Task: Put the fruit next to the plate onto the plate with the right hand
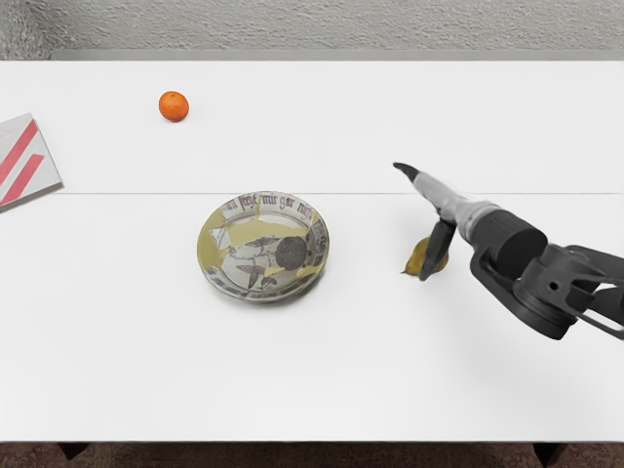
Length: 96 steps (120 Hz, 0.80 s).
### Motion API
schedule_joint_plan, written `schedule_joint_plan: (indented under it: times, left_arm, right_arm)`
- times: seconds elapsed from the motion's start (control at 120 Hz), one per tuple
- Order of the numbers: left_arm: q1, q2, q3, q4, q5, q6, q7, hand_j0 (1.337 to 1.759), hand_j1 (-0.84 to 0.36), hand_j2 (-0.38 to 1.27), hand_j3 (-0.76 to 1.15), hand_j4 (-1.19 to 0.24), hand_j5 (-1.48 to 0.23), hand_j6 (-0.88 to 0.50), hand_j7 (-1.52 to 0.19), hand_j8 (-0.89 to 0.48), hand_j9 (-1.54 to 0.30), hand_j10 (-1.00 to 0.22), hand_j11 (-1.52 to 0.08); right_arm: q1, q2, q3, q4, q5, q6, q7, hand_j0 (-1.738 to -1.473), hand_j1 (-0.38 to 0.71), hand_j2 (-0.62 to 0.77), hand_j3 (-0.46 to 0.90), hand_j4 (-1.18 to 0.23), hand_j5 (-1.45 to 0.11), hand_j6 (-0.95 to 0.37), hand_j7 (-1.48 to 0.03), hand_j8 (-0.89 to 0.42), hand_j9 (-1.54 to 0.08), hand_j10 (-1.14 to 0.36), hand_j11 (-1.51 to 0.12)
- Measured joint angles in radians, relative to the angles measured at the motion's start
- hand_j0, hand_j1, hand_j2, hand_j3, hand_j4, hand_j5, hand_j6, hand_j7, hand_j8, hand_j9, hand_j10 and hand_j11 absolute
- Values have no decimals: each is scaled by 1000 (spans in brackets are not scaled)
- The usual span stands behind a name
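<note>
While low over the pear [417, 259] beside the plate [207, 252], right hand [450, 210] with fingers apart.

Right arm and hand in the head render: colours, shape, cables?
Only the right arm shows: chunky, rounded matte dark grey to black housings, with a bracket-like frame near the picture's edge. The right hand has a light grey, metallic-looking body and slim black fingers. No cables, markings or sleeve visible.
</note>
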Motion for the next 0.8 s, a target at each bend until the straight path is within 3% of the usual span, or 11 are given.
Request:
schedule_joint_plan:
  times: [0.408,0.8]
  left_arm:
    - [0,0,0,0,0,0,0,1658,347,0,0,-2,-2,-2,-2,-2,-2,-2,-2]
    - [0,0,0,0,0,0,0,1658,347,0,0,-2,-2,-2,-2,-2,-2,-2,-2]
  right_arm:
    - [-18,35,-25,-73,-66,-88,0,-1658,-349,2,0,-2,0,-4,0,-3,0,-2,0]
    - [-55,69,-36,-103,-67,-97,0,-1658,-168,-29,0,-154,-197,-156,-197,-155,-197,-153,-197]
